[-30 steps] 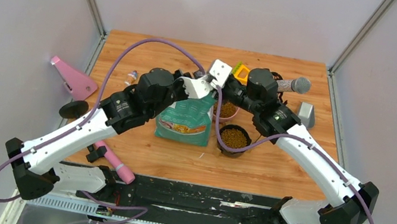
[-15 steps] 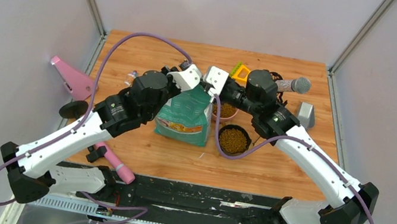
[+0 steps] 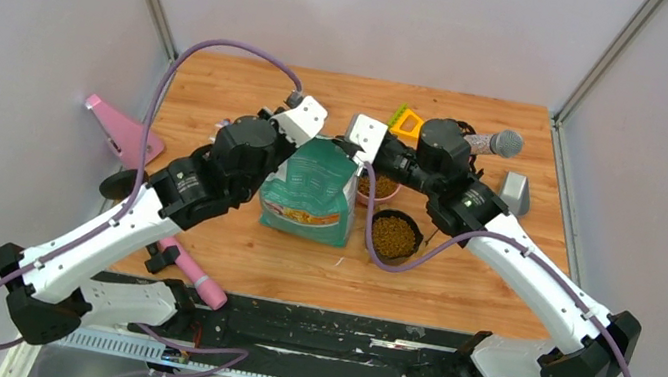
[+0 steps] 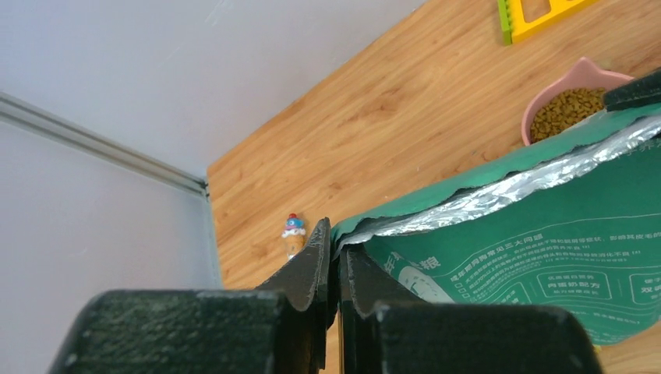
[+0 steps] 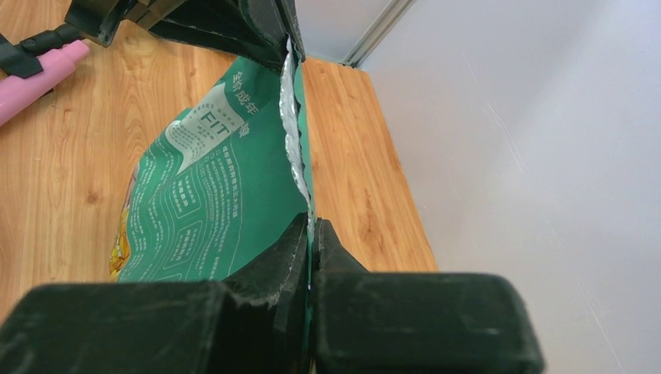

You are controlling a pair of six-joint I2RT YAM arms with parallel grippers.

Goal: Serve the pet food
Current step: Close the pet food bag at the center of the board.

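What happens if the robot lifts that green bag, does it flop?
Probably floppy: the bag has a thin, foil-lined rim that runs wavy between the left gripper and right gripper. It may sag in the middle. Open-topped, it could spill if tipped.

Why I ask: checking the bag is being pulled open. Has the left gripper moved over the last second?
Yes. The left gripper slid leftward toward the small bottle, pinching the pet food bag's corner.

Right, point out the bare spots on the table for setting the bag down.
Free: the far-left table corner behind the bag, and the near strip in front of the bag and black bowl. Crowded: far right, around the pink bowl, microphone and scoop.
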